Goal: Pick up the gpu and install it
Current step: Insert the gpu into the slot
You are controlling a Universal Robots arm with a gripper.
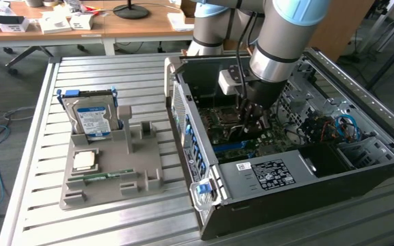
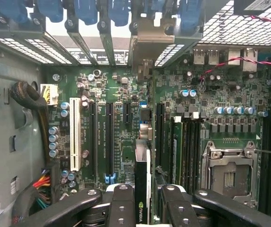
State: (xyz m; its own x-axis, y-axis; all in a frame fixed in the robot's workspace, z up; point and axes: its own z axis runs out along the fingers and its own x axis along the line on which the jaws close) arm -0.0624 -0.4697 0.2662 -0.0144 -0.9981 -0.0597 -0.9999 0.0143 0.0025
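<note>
My gripper [image 1: 252, 117] is down inside the open computer case [image 1: 361, 102], over the motherboard [image 1: 235, 138]. In the wrist view the gripper [image 2: 142, 210] is shut on the gpu [image 2: 142, 172], a thin card seen edge-on with a green logo on its dark edge. The card runs away from the fingers [image 2: 121, 203] towards the case's rear slot openings. Its silver end bracket [image 2: 147, 45] stands at those openings. The card lies between the black expansion slots [image 2: 109, 137] and the memory slots [image 2: 185, 151]. Whether its edge sits in a slot I cannot tell.
A grey holder tray [image 1: 108, 182] on the slatted table carries a hard drive [image 1: 93, 115] with a blue label, a square chip [image 1: 84, 160] and a green memory stick [image 1: 104, 176]. Inside the case are the power supply [image 1: 272, 171], a cable bundle [image 2: 29, 97] and the processor socket [image 2: 228, 172].
</note>
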